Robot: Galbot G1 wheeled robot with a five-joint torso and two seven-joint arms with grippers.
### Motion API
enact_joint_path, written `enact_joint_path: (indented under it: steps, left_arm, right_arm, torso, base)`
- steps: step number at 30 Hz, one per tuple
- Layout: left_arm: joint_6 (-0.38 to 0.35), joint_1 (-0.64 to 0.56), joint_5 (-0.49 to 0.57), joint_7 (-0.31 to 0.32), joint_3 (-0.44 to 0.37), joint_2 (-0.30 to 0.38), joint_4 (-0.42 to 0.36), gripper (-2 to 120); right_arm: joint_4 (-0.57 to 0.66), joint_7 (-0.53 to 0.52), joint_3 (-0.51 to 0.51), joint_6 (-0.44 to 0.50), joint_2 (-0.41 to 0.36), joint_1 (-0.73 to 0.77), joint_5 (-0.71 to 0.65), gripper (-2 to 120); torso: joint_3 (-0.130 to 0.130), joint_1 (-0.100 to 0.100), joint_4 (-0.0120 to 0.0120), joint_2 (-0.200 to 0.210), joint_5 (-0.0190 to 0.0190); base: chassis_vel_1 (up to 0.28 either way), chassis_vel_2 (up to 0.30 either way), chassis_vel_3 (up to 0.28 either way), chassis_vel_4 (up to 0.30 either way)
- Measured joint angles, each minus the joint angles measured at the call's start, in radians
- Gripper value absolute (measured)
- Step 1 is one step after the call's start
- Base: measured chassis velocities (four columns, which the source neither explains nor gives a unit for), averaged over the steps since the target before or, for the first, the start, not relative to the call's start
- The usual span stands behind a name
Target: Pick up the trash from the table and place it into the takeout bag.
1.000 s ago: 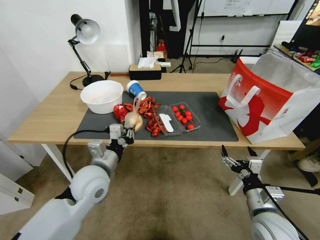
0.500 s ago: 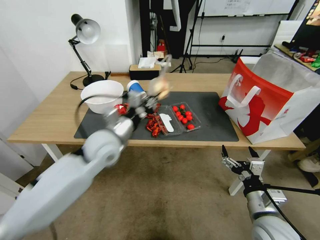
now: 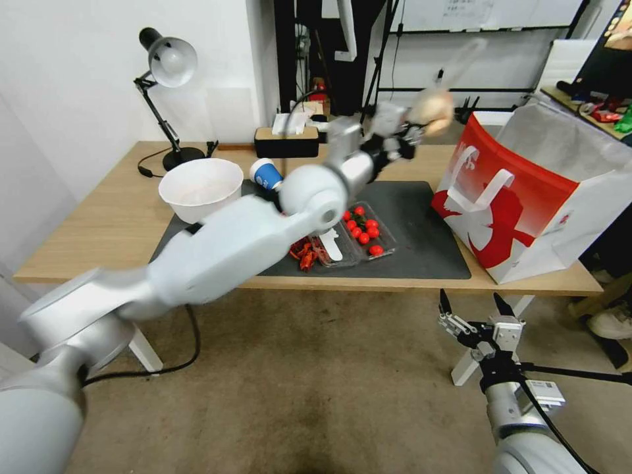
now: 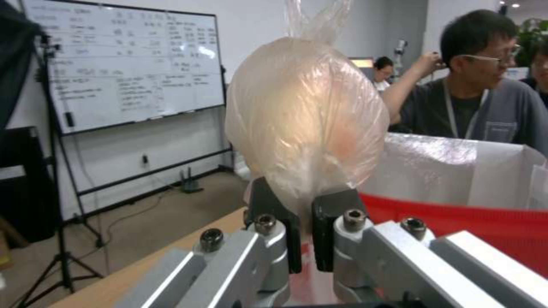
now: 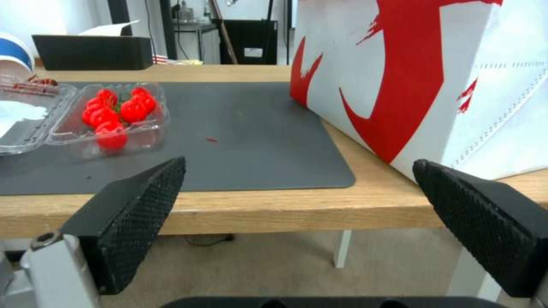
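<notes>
My left gripper [image 3: 409, 136] is shut on the clear bag with a beige lump [image 3: 431, 107], held in the air above the table's [image 3: 99, 224] far side, just left of the red and white takeout bag [image 3: 526, 191]. In the left wrist view the clear bag [image 4: 305, 119] bulges above the closed left gripper [image 4: 305, 244], with the takeout bag's red rim [image 4: 457, 222] right behind it. A blue paper cup [image 3: 266, 174] lies tipped on the dark mat [image 3: 421, 230]. Red scraps [image 3: 303, 253] lie near the mat's front. My right gripper [image 3: 471, 308] hangs open below the table's front edge.
A big white bowl [image 3: 201, 187] and a clear tray of tomatoes [image 3: 365, 230] sit on the mat. A desk lamp [image 3: 168, 66] and a tissue box [image 3: 286, 141] stand along the far edge. The right wrist view shows bare mat [image 5: 239, 128] between the tomato tray [image 5: 114, 115] and the takeout bag [image 5: 411, 77].
My left arm has swung up and to the right, carrying the clear bag from the table's front edge to beside the takeout bag's rim. The right arm has stayed put.
</notes>
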State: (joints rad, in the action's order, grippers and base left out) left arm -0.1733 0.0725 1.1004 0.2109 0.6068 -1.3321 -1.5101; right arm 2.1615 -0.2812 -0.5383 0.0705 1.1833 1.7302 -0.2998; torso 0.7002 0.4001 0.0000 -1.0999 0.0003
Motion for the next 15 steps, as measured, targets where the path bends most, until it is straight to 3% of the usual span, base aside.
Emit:
enact_joint_path:
  steps: [15]
  left_arm:
    - [0.043,0.120,-0.042,-0.085,0.075,-0.231,0.235,3]
  right_arm:
    - [-0.006,0.000,-0.021,0.010,-0.008,0.016,-0.005,100]
  torso:
    - [0.000,0.000,0.0000,0.000,-0.0001]
  base:
    - [0.000,0.000,0.000,0.000]
